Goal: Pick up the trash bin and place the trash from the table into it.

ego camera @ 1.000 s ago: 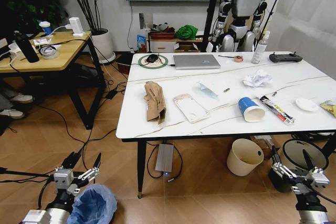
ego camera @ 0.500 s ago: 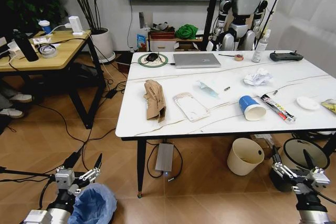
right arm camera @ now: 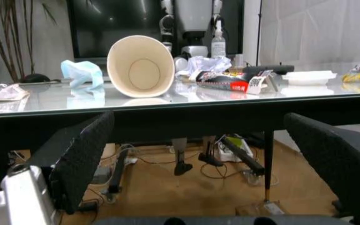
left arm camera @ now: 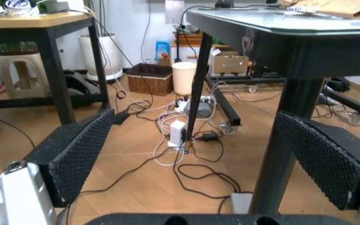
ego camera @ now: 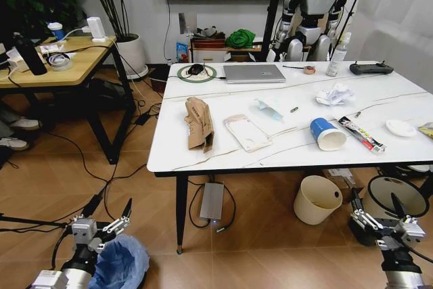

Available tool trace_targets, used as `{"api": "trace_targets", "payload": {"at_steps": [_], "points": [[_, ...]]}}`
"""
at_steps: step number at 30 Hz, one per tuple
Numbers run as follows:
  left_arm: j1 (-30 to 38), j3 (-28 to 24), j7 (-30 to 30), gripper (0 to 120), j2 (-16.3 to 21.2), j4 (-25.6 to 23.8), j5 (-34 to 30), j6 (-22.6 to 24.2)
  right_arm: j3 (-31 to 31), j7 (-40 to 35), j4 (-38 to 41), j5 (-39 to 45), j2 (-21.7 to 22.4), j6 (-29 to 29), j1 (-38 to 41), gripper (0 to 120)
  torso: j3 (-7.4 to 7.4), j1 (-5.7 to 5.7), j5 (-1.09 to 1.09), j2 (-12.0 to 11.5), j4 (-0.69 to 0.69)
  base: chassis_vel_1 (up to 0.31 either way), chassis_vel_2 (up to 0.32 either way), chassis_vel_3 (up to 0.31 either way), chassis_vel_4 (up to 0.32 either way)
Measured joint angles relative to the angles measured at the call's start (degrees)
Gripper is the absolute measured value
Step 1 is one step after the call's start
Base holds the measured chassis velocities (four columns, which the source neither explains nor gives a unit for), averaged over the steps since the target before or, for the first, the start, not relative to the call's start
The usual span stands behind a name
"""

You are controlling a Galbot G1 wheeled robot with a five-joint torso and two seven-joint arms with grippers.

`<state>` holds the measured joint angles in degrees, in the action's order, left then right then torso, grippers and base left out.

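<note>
Blue-lined trash bin [ego camera: 120,263] sat on the floor just beside the released left tool [ego camera: 99,216]; right tool [ego camera: 379,211] hung released below the desk's [ego camera: 203,155] near edge

From our head camera we look forward and down across the white marble-look table [ego camera: 223,150] and the wooden floor. Our left wrist camera sits at about tabletop height, facing level between its black textured fingers [left arm camera: 73,157] toward the table's black legs. Our right wrist camera looks along the tabletop edge at the blue paper cup [right arm camera: 141,66], which our head view shares [ego camera: 327,134].
</note>
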<state>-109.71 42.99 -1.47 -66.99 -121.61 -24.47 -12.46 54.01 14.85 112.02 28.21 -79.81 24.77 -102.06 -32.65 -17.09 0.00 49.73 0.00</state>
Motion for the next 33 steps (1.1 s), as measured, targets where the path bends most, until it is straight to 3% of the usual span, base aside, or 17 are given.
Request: {"api": "trace_targets", "payload": {"at_steps": [33], "points": [[0.17, -0.69, -0.15, 100, -0.31, 0.33, -0.06, 0.14, 0.10, -0.13, -0.12, 0.24, 0.23, 0.00, 0.29, 100, 5.10, 3.65, 0.00, -8.75, 0.00, 0.000, 0.000, 0.000, 0.000]]}}
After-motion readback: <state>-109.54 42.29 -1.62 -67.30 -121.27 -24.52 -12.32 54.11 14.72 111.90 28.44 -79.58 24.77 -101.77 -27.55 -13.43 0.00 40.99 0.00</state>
